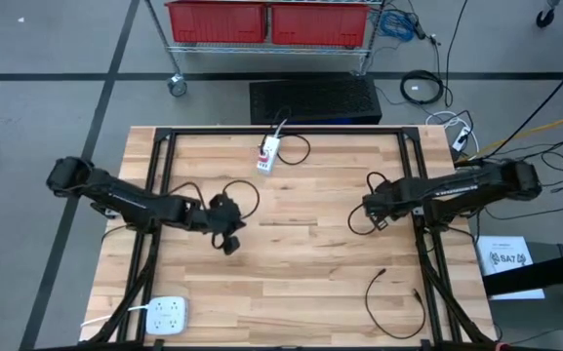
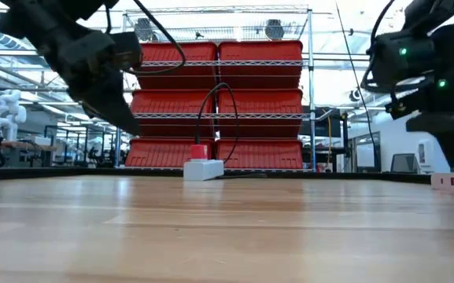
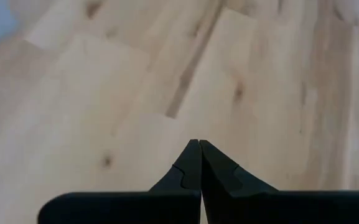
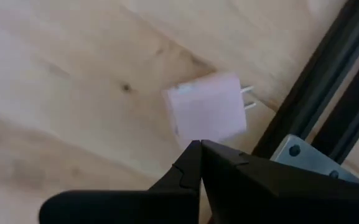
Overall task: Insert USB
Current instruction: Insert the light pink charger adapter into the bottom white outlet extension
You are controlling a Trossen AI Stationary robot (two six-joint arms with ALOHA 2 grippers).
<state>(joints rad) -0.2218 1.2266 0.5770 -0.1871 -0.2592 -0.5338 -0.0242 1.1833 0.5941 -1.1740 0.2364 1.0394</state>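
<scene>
A black USB cable lies loosely curled on the wooden table, near its front right corner, with nothing touching it. A white power strip with a red switch sits at the far edge, and a white multi-socket adapter at the front left. A small white plug charger with 2 prongs lies beside the right frame rail. The left gripper and right gripper hang above the table, each with its fingers pressed together, empty. Red bins fill a wire shelf behind.
</scene>
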